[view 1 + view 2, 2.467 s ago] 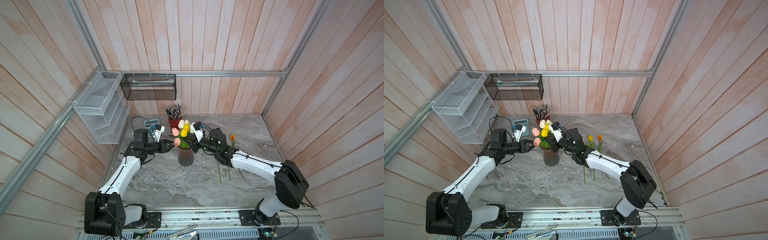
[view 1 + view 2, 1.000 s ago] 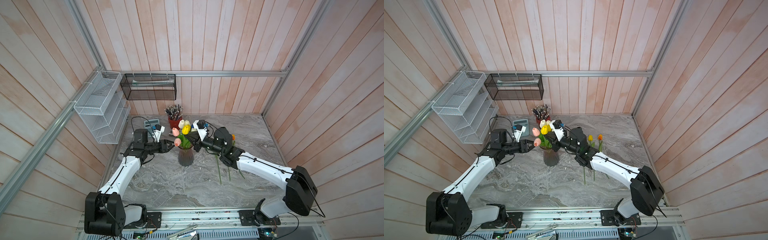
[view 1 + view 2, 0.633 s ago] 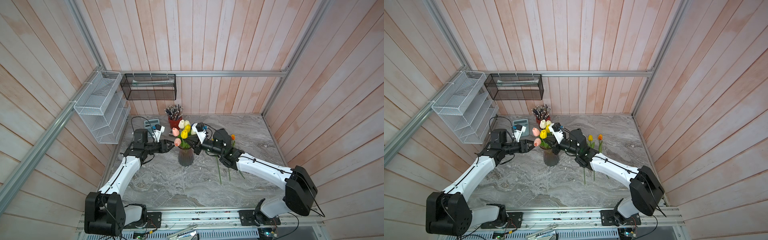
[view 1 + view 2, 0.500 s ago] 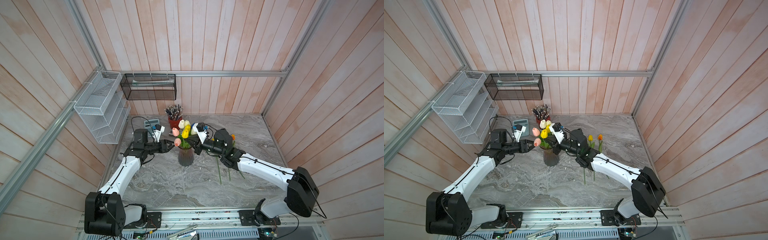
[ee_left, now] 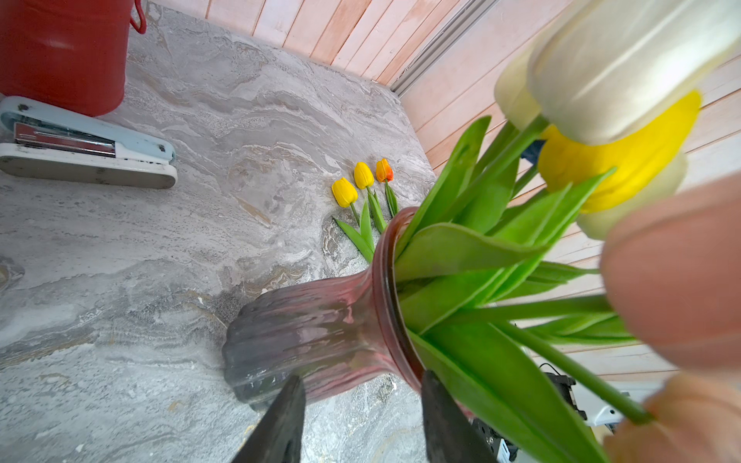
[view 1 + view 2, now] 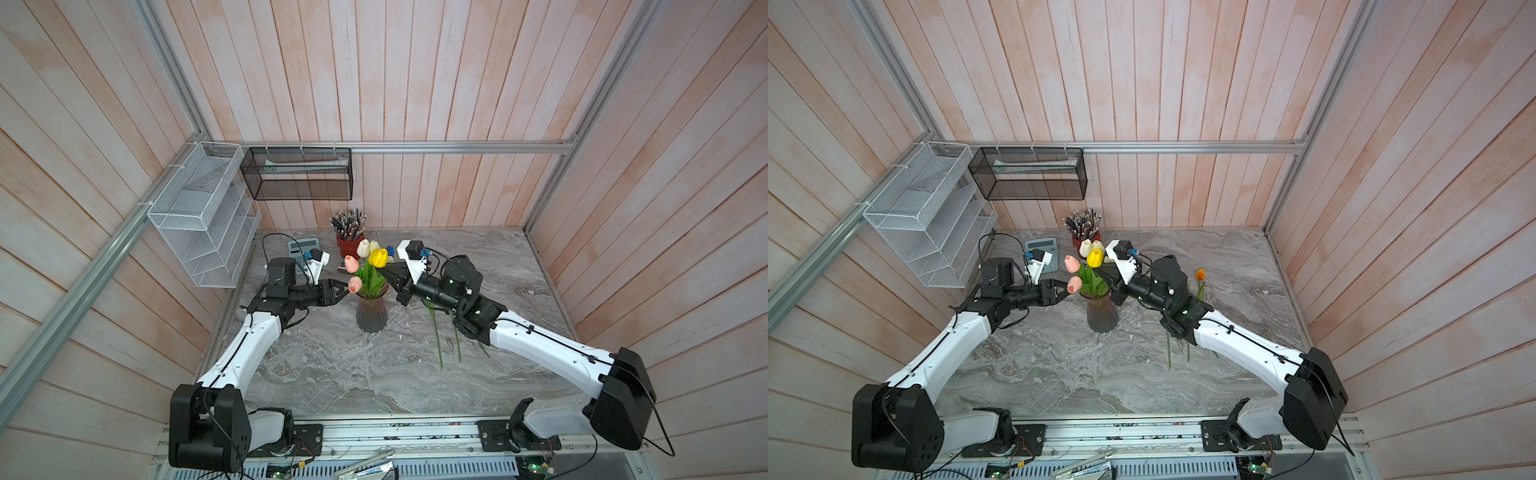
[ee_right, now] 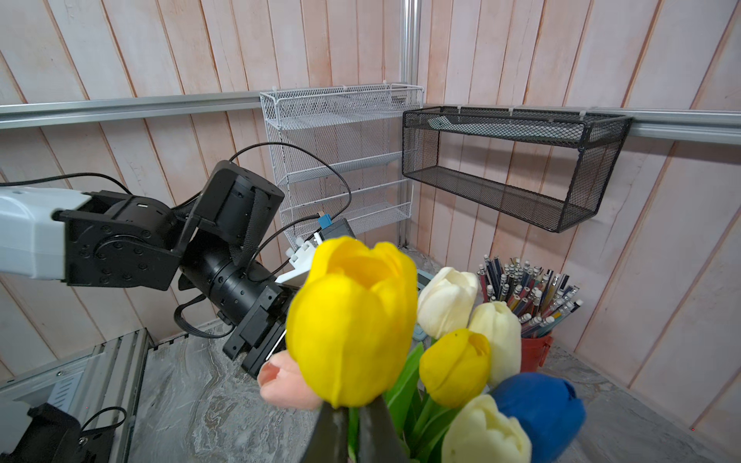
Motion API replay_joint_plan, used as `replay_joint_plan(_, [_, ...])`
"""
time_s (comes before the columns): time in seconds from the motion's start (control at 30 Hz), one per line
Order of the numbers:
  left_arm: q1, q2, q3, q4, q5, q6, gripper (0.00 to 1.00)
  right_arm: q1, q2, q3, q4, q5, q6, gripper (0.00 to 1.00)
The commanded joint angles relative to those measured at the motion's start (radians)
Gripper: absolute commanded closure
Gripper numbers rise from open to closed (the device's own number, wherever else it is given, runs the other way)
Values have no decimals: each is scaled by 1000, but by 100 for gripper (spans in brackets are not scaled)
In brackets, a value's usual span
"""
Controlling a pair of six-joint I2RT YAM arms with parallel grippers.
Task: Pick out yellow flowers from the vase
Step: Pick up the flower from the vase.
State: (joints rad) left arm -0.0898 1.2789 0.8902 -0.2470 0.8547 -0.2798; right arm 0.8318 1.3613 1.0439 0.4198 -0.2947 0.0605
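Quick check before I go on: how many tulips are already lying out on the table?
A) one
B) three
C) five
B: the left wrist view shows three tulips lying side by side on the table near the vase, two yellow and one orange-tinged.

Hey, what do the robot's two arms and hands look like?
The left arm and right arm match: white shells on long links, black joints, bulky black shoulders. Each wrist carries a white camera bracket with blue plug and black cable. The left hand and right hand have black tapered fingers.
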Motion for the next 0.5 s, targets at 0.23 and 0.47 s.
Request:
replay_joint_plan(0.23, [5, -8, 16, 13, -13, 14, 52, 3, -5, 36, 44, 39, -35, 92])
replay_joint_plan(0.47, [4, -7, 16, 12, -13, 17, 52, 3, 56, 14, 107, -20, 39, 92])
